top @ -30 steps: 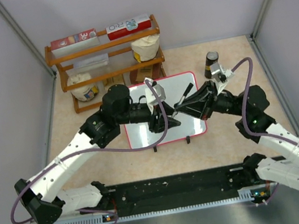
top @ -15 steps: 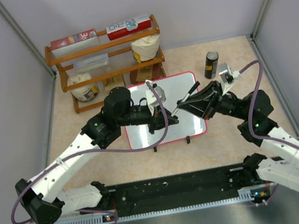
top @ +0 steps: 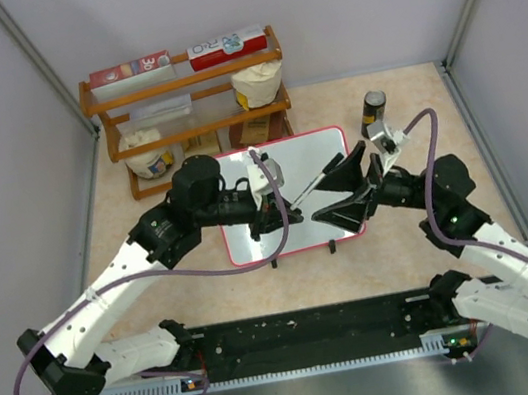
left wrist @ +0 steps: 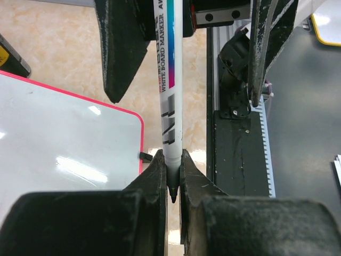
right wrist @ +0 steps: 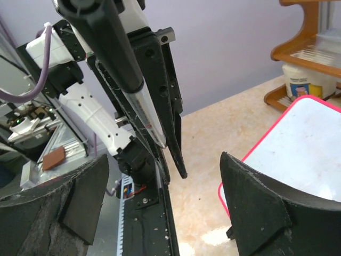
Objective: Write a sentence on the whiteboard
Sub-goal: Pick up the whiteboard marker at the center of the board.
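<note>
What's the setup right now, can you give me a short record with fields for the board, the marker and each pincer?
whiteboard: mid-table, red-pink frame, no writing visible on it
marker: gripped near its tip, barrel angled up over the board
left pincer: shut on the marker
right pincer: open, jaws wide apart, holding nothing
wooden rack: behind the board, at the back wall
dark can: standing past the board's far right corner
</note>
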You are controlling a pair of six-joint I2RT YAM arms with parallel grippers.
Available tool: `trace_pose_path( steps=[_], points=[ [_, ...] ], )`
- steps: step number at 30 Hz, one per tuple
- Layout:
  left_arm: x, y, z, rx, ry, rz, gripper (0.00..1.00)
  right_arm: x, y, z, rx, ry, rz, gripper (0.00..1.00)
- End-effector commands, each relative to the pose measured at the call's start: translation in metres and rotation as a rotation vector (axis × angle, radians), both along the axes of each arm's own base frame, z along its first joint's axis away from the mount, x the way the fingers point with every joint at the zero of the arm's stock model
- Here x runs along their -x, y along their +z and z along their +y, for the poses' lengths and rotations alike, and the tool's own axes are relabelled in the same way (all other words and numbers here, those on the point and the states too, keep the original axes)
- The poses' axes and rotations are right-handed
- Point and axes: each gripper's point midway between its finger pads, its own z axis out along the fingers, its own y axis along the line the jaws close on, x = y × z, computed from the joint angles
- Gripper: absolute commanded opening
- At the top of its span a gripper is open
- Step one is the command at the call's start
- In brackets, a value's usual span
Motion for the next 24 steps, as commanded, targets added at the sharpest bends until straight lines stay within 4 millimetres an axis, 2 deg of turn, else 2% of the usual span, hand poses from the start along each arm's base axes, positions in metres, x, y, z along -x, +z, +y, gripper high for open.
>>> trace_pose_path(
  steps=[1, 7, 10, 11, 14, 18, 20, 24],
  points=[
    [0.009, 0.015, 0.003, 0.002, -0.06, -0.036, 0.0, 0.023, 0.035, 0.004, -0.046, 0.133, -0.094, 0.83],
    [0.013, 0.009, 0.002, -0.022, -0.094, -0.007, 0.0, 0.024, 0.044, 0.007, -0.072, 0.166, -0.097, 0.81],
    [0.014, 0.006, 0.0, -0.028, -0.105, 0.008, 0.0, 0.026, 0.048, 0.008, -0.081, 0.188, -0.097, 0.73],
    [0.014, 0.004, -0.001, -0.032, -0.109, 0.015, 0.0, 0.024, 0.046, 0.01, -0.076, 0.191, -0.087, 0.64],
    [0.015, -0.002, -0.003, -0.046, -0.128, 0.041, 0.0, 0.024, 0.047, 0.012, -0.075, 0.209, -0.082, 0.56],
    [0.014, -0.004, -0.004, -0.052, -0.128, 0.045, 0.0, 0.025, 0.045, 0.013, -0.058, 0.228, -0.082, 0.5],
    [0.014, -0.005, -0.005, -0.053, -0.134, 0.05, 0.0, 0.024, 0.04, 0.014, -0.044, 0.227, -0.074, 0.44],
    [0.013, -0.004, -0.005, -0.06, -0.128, 0.045, 0.0, 0.024, 0.03, 0.015, -0.012, 0.233, -0.067, 0.43]
  ],
)
